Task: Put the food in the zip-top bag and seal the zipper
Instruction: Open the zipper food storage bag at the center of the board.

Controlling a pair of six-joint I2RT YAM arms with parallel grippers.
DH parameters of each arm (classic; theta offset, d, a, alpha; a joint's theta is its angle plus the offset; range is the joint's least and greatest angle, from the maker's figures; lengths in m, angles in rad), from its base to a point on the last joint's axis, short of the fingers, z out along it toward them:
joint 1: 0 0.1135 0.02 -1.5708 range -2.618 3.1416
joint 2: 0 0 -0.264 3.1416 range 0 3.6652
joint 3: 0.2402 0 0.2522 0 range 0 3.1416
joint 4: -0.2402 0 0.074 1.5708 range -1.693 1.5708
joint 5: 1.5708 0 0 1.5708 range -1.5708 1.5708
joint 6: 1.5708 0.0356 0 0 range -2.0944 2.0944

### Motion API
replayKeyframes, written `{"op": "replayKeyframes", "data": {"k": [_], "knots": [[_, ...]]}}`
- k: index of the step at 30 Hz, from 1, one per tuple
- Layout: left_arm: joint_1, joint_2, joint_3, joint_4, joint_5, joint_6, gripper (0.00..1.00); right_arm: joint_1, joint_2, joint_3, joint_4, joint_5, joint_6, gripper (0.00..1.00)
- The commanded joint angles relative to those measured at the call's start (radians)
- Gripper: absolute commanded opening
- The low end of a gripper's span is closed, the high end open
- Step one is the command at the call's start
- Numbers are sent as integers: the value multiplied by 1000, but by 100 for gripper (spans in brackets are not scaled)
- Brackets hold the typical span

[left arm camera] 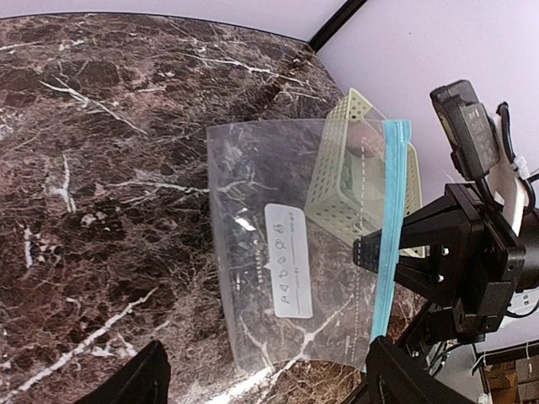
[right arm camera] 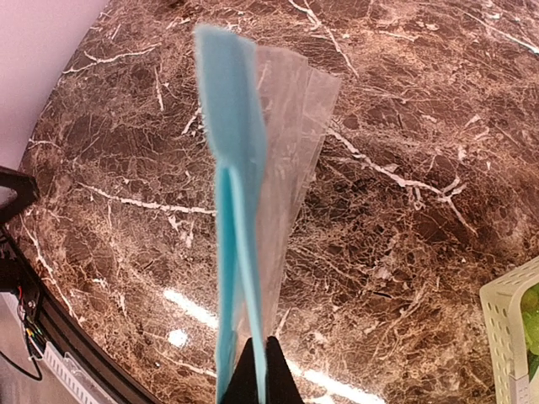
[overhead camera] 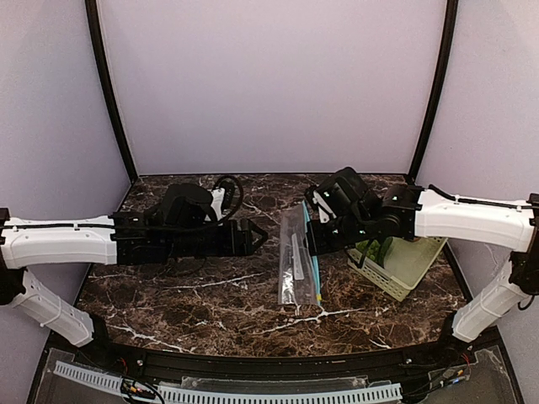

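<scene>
The right gripper [right arm camera: 261,372] is clamped fully shut near the middle of the narrow teal-blue zipper [right arm camera: 236,210], so the clear rectangular plastic zip-top bag [left arm camera: 286,244] is held on edge between the two arms, its small white label [left arm camera: 289,261] facing the left arm; whether its lower edge touches the counter cannot be told. The left gripper [overhead camera: 258,236] is wide open and holds nothing; it points at the bag's flat side from near by.

The likeliest trouble is that single pinch: the film looks thin and slick, so a tug from the left gripper could drag the strip out of the right one or twist the bag around it. If the left jaws close on both walls at once, the mouth would stay flat and nothing could go in; the strip looks pressed together along most of its length, so it probably needs parting first. The bright green lumpy vegetable [overhead camera: 369,250] lies in the pale green slotted plastic basket [overhead camera: 408,268] just beside the right arm; the brown oval is not visible. With the right arm occupied, reaching for the food risks knocking the basket.

The counter [overhead camera: 185,295] is dark brown marble pattern with white veins; it is glossy, showing glare and probably offering little grip. Pale lilac walls with black corner posts enclose it.
</scene>
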Motion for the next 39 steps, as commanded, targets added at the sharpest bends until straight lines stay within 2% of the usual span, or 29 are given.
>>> {"op": "replayKeyframes", "data": {"k": [1,6,12,15,22,25,34,39], "knots": [[-42,67,73,83,-18,-36,79,5,2,18,35,-24,14,0],[-52,145,99,207,56,-17,73,7,2,13,50,-43,13,0],[-60,240,166,212,110,17,64,9,4,20,58,-56,10,0],[-61,276,189,212,118,36,63,13,5,24,59,-61,10,0],[-63,345,258,144,104,58,61,22,11,26,59,-58,11,0],[-63,356,266,103,85,58,55,24,9,27,59,-54,12,0],[-75,379,283,41,48,72,49,26,9,36,58,-49,10,0],[-92,401,333,-50,-40,79,43,28,10,35,56,-42,15,0]]}}
